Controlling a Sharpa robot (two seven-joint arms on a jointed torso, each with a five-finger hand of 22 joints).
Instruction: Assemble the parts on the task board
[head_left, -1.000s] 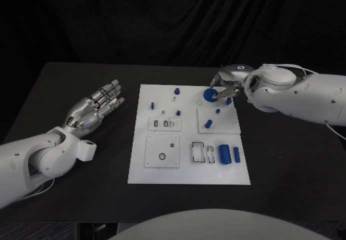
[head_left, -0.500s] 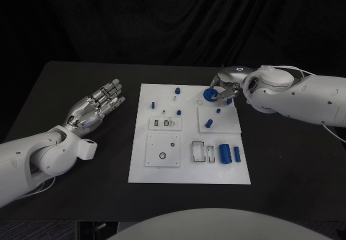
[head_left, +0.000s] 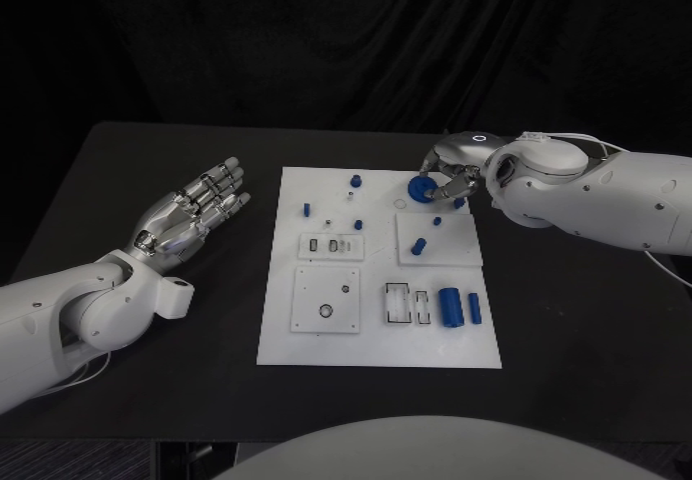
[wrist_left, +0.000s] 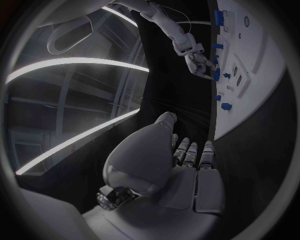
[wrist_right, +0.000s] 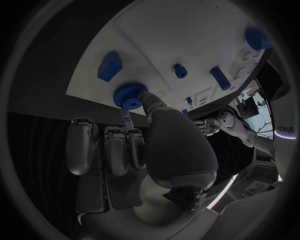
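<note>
The white task board (head_left: 378, 330) lies in the middle of the black table. Over its far right part my right hand (head_left: 450, 170) pinches a blue gear (head_left: 420, 190) between thumb and finger, just above the board; the right wrist view shows the gear (wrist_right: 130, 95) at the fingertips, close to the board's (wrist_right: 187, 30) edge. My left hand (head_left: 191, 212) is held open, fingers close together, above the table left of the board and holds nothing. Small blue pegs (head_left: 353, 181) and a blue cylinder (head_left: 449, 307) are on the board.
More blue parts are on the board: a peg (head_left: 306, 210) at the left, a short piece (head_left: 417, 247) on the right square plate, a thin rod (head_left: 473, 309) beside the cylinder. A blue block (wrist_right: 109, 66) lies close to the gear.
The right arm has eased very slightly towards the board, with the gear still pinched over the same spot. The left hand has not moved.
</note>
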